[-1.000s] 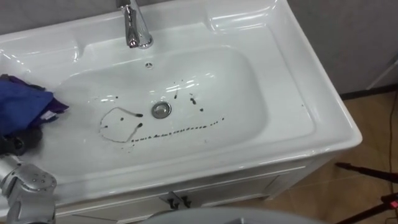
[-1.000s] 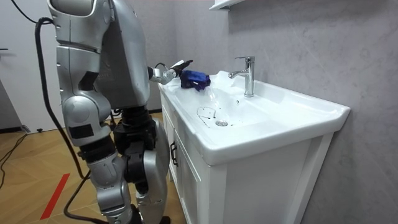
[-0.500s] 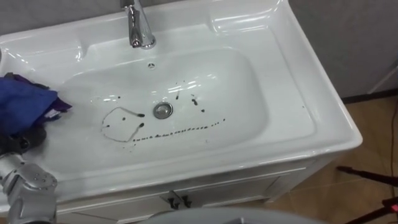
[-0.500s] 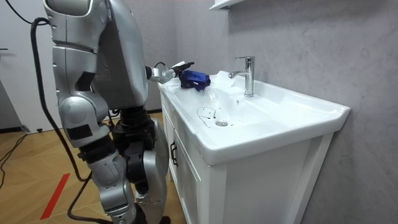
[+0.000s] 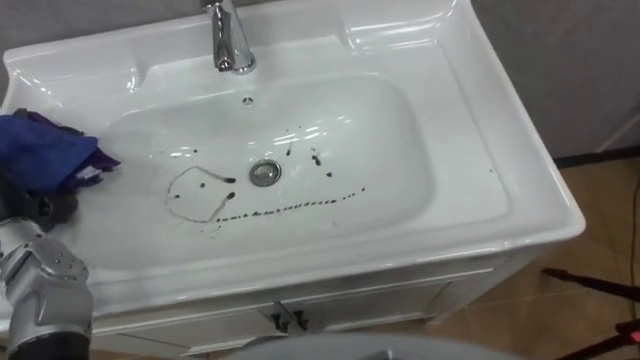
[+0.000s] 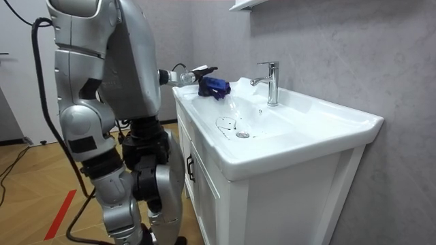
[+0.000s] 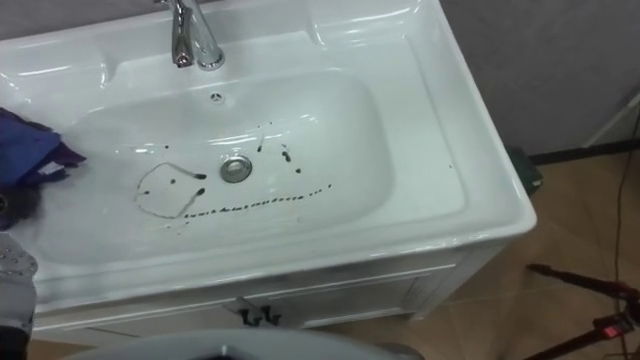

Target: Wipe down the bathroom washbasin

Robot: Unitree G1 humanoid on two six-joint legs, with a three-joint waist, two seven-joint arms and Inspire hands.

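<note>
A white basin [image 5: 470, 150] sits in a vanity, with a chrome tap [image 5: 232, 45] at the back and a drain [image 5: 264, 172] in the middle. Dark stains [image 5: 285, 209] run in a dotted line across the bowl, and a looped mark [image 5: 195, 195] lies left of the drain. A crumpled blue cloth [image 5: 45, 150] [image 6: 213, 86] rests on the basin's left rim. My left hand [image 5: 45, 208] [image 6: 194, 72] is right beside the cloth, its dark fingers partly under the folds. Whether they grip the cloth is unclear. In the room view I stand in front of the vanity.
Below the basin are white cabinet doors with small dark handles [image 5: 285, 320]. To the right is wooden floor [image 5: 590, 210] with a dark stand leg [image 5: 590, 280] lying across it. A grey wall [image 6: 327, 41] rises behind the tap.
In the room view my left hand has risen a little beside the cloth, which stays on the rim. The eye view has shifted slightly. The stains are unchanged.
</note>
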